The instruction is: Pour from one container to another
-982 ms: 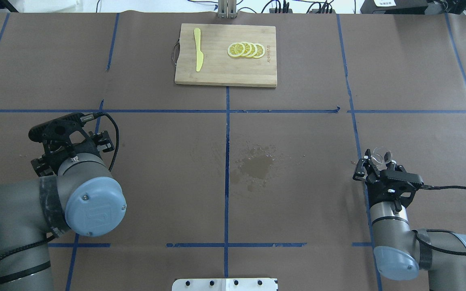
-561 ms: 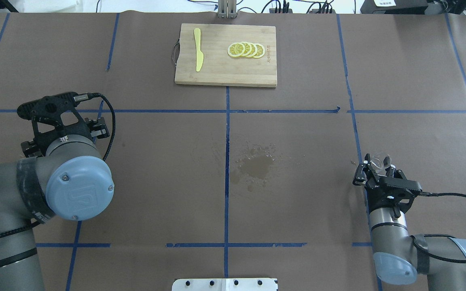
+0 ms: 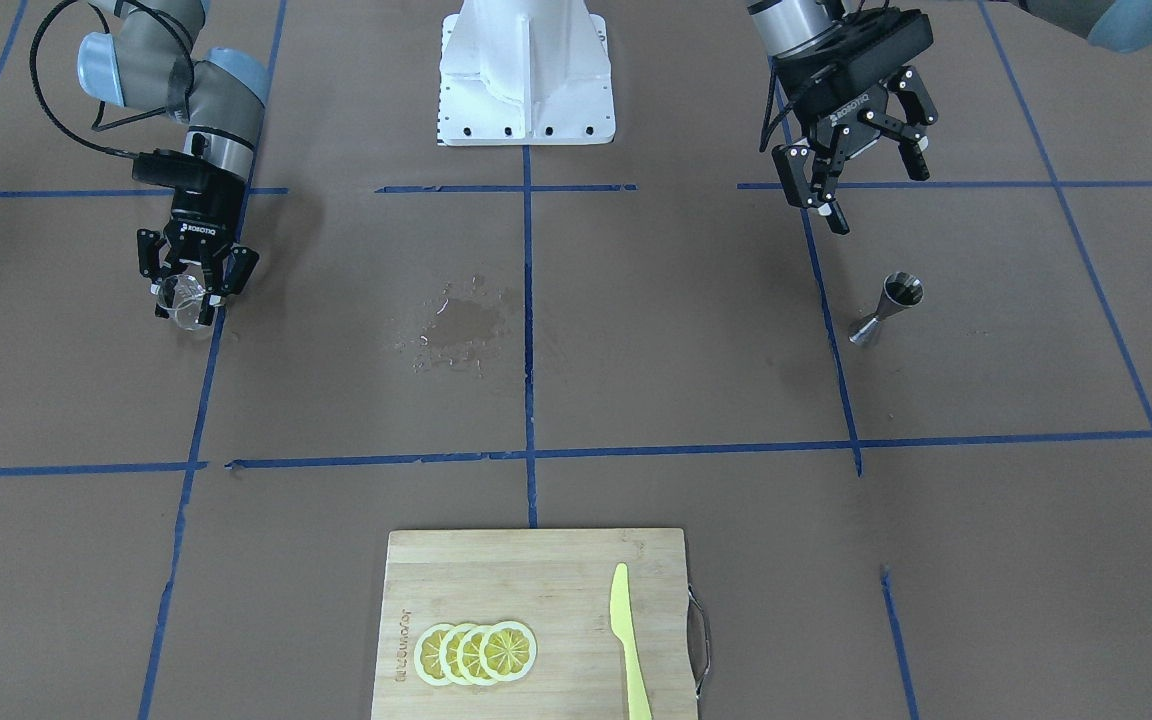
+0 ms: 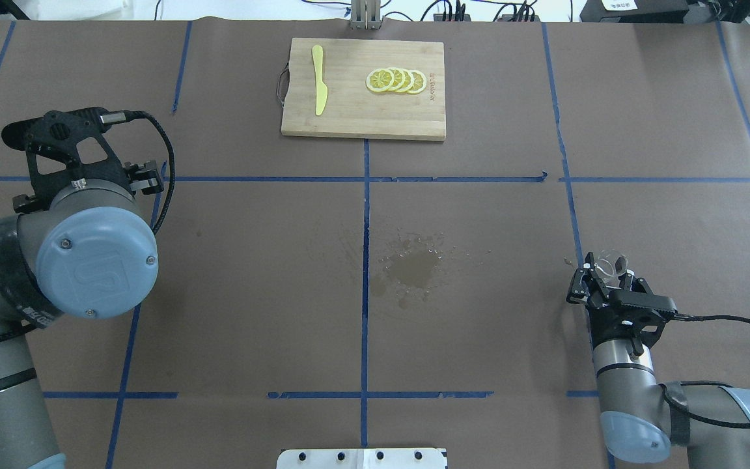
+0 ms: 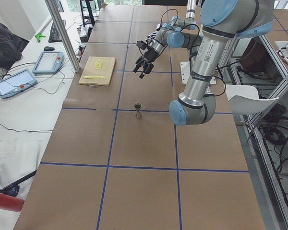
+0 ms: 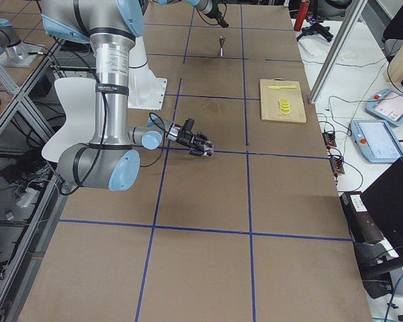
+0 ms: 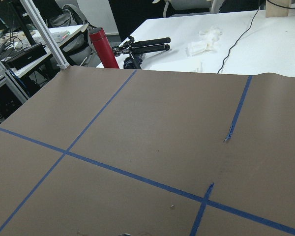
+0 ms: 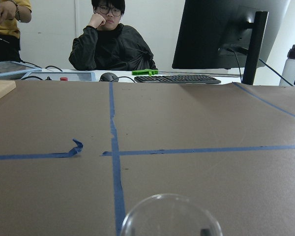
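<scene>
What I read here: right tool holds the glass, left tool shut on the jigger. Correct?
No: the left tool is open and empty; the jigger stands free on the table, per the front-facing view. Right tool does hold the glass.

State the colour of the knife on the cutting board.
The knife is pale yellow, lying on the wooden cutting board; the overhead exterior view shows it best.

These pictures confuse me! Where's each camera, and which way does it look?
Front: across the brown table, facing the robot; open left hand, right hand gripping a small clear glass tumbler.
Overhead: behind the robot, looking down; both arms.
Left side: table's end; left arm nearest.
Right side: opposite end; right arm nearest.
Left wrist: table, no hand.
Right wrist: tumbler's rim.
Front and overhead share the bamboo cutting board.
</scene>
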